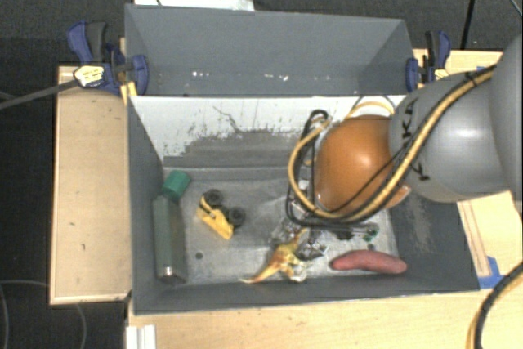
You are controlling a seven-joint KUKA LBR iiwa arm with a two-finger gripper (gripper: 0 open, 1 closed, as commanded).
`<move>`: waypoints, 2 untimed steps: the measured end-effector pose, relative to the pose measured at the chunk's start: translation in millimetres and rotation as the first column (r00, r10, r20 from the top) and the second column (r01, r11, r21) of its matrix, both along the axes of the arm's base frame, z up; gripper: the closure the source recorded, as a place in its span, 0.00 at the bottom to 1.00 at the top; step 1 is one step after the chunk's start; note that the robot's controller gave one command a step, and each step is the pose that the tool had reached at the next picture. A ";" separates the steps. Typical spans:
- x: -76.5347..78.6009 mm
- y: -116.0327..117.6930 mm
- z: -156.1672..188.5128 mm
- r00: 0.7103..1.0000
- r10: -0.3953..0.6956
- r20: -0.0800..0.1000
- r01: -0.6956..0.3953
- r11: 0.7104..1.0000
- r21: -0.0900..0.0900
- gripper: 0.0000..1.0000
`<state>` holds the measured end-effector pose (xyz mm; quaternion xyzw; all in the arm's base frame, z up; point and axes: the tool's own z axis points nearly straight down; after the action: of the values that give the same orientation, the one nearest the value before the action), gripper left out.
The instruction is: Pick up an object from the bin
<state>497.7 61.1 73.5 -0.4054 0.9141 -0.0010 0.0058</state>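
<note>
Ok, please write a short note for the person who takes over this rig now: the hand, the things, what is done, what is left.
Hand: low at the front middle of the bin, right over a yellow dinosaur-like toy.
Nearby: pink sausage-shaped thing toward the view's right, yellow-black toy toward the left, grey bottle with green cap by the left wall.
Done: nothing seen lifted; all lie on the bin floor.
Left: grasp one thing, lift it out.
</note>
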 end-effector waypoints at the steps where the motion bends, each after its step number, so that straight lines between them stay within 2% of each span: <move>1: 2.6 -9.1 115.2 1.000 -0.006 -0.011 0.006 1.000 -0.002 1.00; 2: 2.6 -9.0 115.2 1.000 -0.008 -0.011 0.008 1.000 -0.002 1.00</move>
<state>500.2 52.1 188.7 -0.4019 0.9157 0.0005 0.0006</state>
